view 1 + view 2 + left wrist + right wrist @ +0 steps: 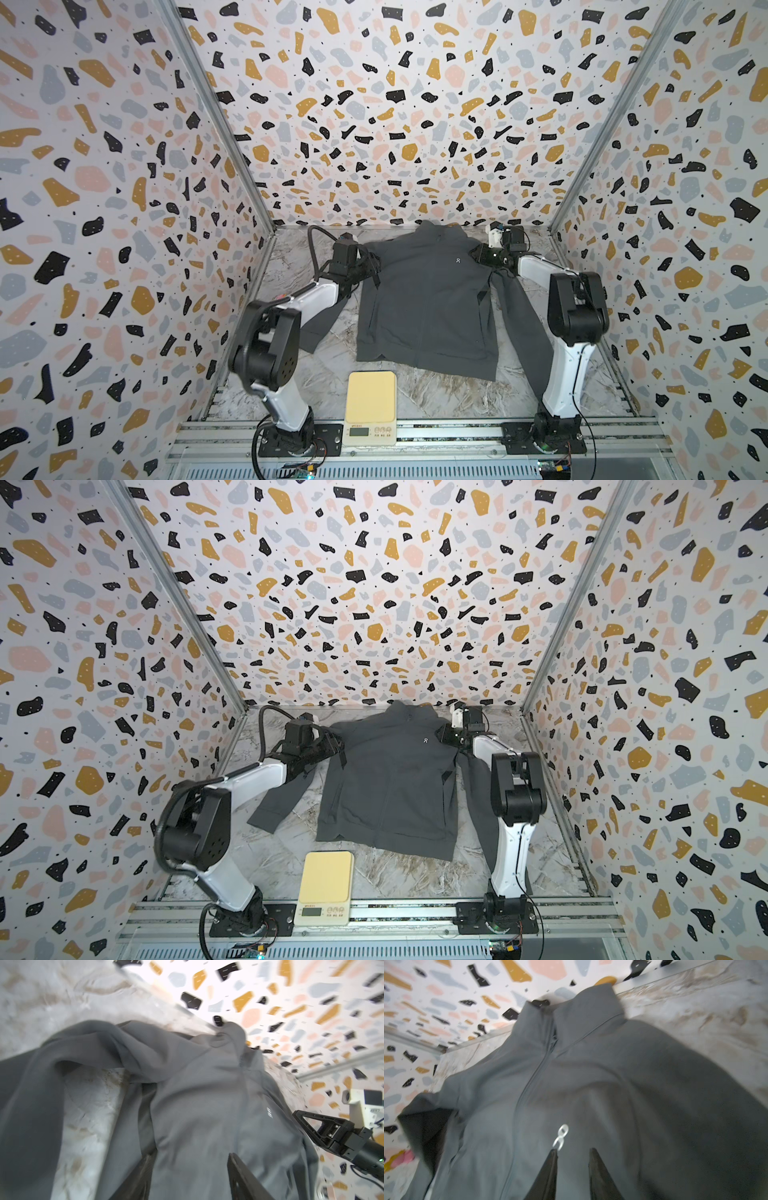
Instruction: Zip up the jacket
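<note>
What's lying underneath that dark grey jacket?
The marbled tabletop shows, all around the jacket. The jacket lies flat on it, so anything beneath the fabric is covered and cannot be seen.

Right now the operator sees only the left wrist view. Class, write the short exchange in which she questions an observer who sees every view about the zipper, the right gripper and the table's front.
Operator: Is the front done up?
Observer: The right wrist view shows the zipper closed along the jacket up to the collar base.
Operator: I see the right gripper side-on. Its jaws?
Observer: Slightly apart, over fabric beside the white logo.
Operator: Anything near the hem?
Observer: In both top views a kitchen scale stands close in front of it.
</note>
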`<act>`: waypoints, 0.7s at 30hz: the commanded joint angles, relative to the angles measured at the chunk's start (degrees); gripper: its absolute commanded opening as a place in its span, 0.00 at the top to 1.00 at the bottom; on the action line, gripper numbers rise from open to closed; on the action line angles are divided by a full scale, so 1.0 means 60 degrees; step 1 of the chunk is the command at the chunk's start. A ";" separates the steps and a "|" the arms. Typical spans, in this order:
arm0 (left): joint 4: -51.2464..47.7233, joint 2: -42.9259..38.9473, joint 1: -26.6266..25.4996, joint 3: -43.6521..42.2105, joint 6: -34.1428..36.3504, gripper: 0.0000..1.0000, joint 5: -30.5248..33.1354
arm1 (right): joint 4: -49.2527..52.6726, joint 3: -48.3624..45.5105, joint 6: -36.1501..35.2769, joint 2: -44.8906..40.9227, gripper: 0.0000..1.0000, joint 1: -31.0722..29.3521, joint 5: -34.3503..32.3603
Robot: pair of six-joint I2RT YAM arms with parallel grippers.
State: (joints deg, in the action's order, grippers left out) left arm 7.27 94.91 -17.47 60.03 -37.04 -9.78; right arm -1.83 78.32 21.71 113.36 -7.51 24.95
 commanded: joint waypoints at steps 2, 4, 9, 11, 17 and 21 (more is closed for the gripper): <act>-0.0829 -0.1018 -0.0541 -0.1533 0.0008 0.44 -0.0005 | -0.0266 -0.2508 0.0615 -0.2053 0.83 -0.0770 -0.0463; -0.0696 -0.1340 -0.0691 -0.2231 -0.0328 0.50 -0.0052 | -0.0750 -0.3821 0.1152 -0.2865 0.88 -0.1125 -0.0483; -0.0174 -0.1530 -0.0902 -0.3165 -0.0712 0.77 -0.0470 | -0.1434 -0.6423 0.2127 -0.4517 0.94 -0.2039 -0.1185; -0.0215 -0.1427 -0.0921 -0.3284 -0.0683 0.85 -0.0462 | -0.1453 -0.7169 0.2361 -0.5044 0.96 -0.2205 -0.1490; -0.0632 -0.0962 -0.0916 -0.3565 -0.0435 0.94 -0.0403 | -0.1464 -0.8781 0.2738 -0.6130 0.99 -0.2145 -0.2092; -0.0880 -0.0536 -0.0924 -0.3786 -0.0190 0.95 0.0000 | -0.1868 -0.9333 0.2714 -0.6076 0.99 -0.1638 -0.1955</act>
State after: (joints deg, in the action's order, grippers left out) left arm 3.92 89.95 -22.68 38.68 -39.75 -11.31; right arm -10.74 23.81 37.04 77.19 -19.22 14.61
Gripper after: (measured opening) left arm 0.051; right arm 0.042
